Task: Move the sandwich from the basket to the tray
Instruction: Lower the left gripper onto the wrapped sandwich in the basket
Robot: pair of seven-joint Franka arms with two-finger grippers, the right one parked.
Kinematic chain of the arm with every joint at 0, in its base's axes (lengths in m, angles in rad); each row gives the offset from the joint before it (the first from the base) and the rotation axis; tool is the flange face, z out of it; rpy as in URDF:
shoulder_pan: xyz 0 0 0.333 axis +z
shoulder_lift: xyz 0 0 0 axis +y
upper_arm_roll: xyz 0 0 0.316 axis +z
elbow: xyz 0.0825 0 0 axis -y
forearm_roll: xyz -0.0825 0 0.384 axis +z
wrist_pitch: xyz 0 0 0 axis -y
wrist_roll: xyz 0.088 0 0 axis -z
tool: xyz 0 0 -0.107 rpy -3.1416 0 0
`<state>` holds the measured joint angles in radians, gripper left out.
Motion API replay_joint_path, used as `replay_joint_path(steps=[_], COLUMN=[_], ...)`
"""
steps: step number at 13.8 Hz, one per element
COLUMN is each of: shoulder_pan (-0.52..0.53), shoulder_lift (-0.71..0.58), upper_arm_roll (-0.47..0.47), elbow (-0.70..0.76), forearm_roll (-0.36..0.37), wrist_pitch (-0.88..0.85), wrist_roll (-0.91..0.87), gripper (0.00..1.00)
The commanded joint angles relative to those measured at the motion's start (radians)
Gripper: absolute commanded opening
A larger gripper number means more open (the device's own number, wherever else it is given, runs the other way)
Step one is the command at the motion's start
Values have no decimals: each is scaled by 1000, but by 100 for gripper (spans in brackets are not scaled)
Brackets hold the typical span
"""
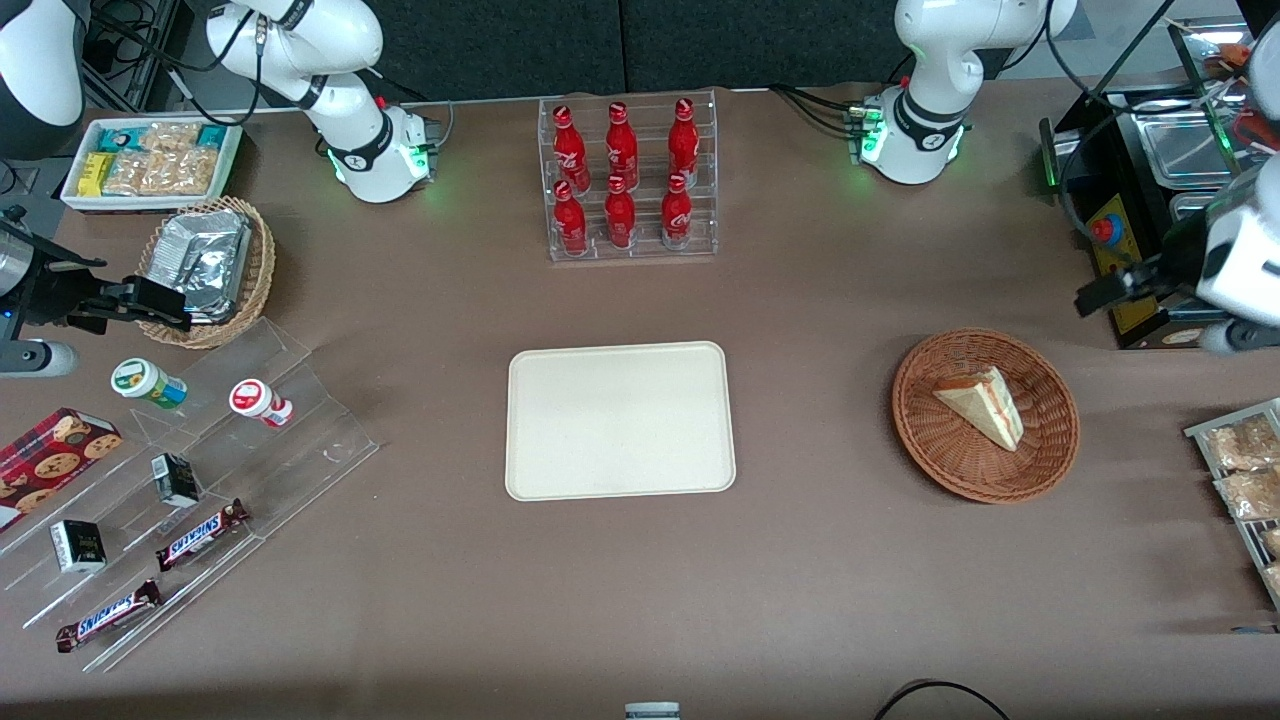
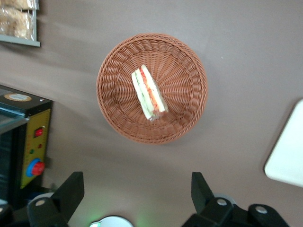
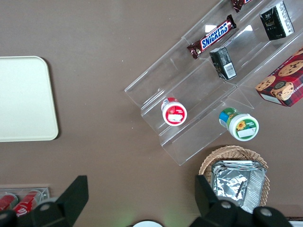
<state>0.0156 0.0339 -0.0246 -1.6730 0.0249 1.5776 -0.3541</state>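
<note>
The sandwich (image 1: pixel 985 405), a cream wedge with red and green filling, lies in the round reddish-brown basket (image 1: pixel 1050 425) toward the working arm's end of the table. In the left wrist view the sandwich (image 2: pixel 148 92) rests on its side near the middle of the basket (image 2: pixel 184 85). My gripper (image 1: pixel 1100 293) hangs above the table, farther from the front camera than the basket and apart from it. In the wrist view the gripper (image 2: pixel 137 184) is open wide and empty. The cream tray (image 1: pixel 620 420) lies flat at the table's middle; a corner of the tray shows in the wrist view (image 2: pixel 289 156).
A clear rack of red bottles (image 1: pixel 628 180) stands farther from the front camera than the tray. A black appliance with a red button (image 1: pixel 1120 230) stands beside my gripper. A wire rack of snack packets (image 1: pixel 1240 470) is near the basket. An acrylic snack stand (image 1: pixel 180 480) and a foil-filled basket (image 1: pixel 205 265) are at the parked arm's end.
</note>
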Motion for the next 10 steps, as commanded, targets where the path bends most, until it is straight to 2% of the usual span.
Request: replay_joint_path(steps=[1,5,10], shoulder_pan=[-2,-2,-2], shoulder_lift=[-31,-49,-51], upper_arm_roll=[-3,-3,-2], elbow=[-135,-328,-552], forearm_roll=[20,18,18], wrist_pitch=[126,355,643], wrist_roll=[-187,-403,-557], gripper=[100,100,100])
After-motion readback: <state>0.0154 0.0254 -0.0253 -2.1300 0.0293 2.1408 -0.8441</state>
